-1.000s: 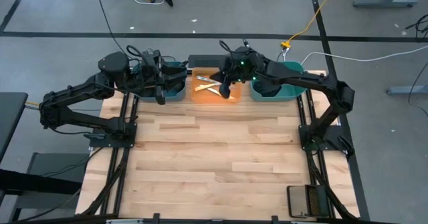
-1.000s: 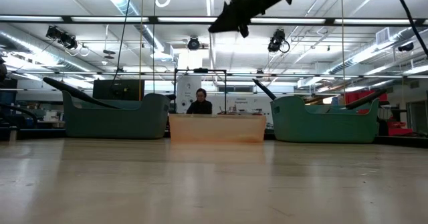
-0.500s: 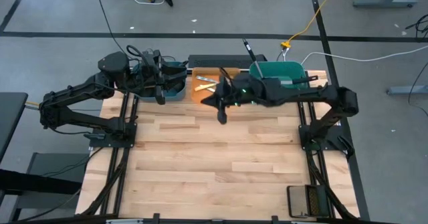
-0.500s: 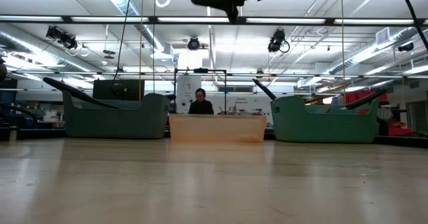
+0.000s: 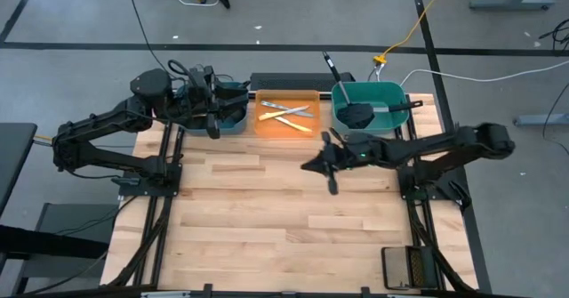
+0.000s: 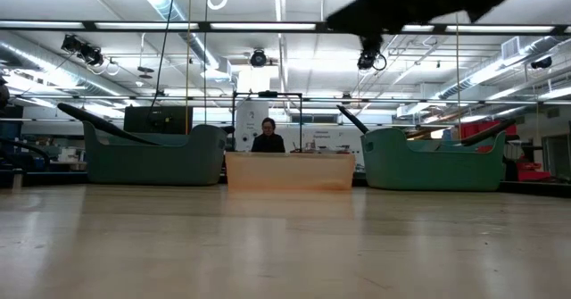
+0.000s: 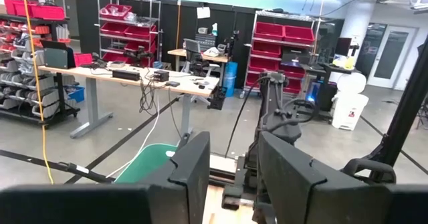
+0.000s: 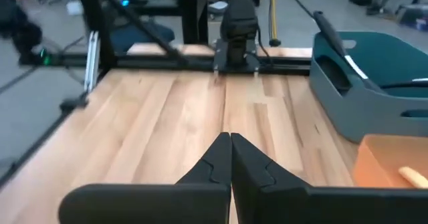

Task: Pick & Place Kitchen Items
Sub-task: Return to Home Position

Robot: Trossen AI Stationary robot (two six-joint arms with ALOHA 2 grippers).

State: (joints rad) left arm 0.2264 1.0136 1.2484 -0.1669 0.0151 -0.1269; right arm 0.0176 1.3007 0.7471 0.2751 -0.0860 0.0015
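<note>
The right gripper hangs over the table's middle, pinched tight and empty. The left gripper is over the far left bin, fingers apart. Knives lie in the orange bin.

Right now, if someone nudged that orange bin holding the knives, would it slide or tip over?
Probably slide, not tip: the orange bin looks low and wide, sitting flat on the wooden table. It likely feels light, holding only a few slim knives, which might rattle about loosely.
</note>
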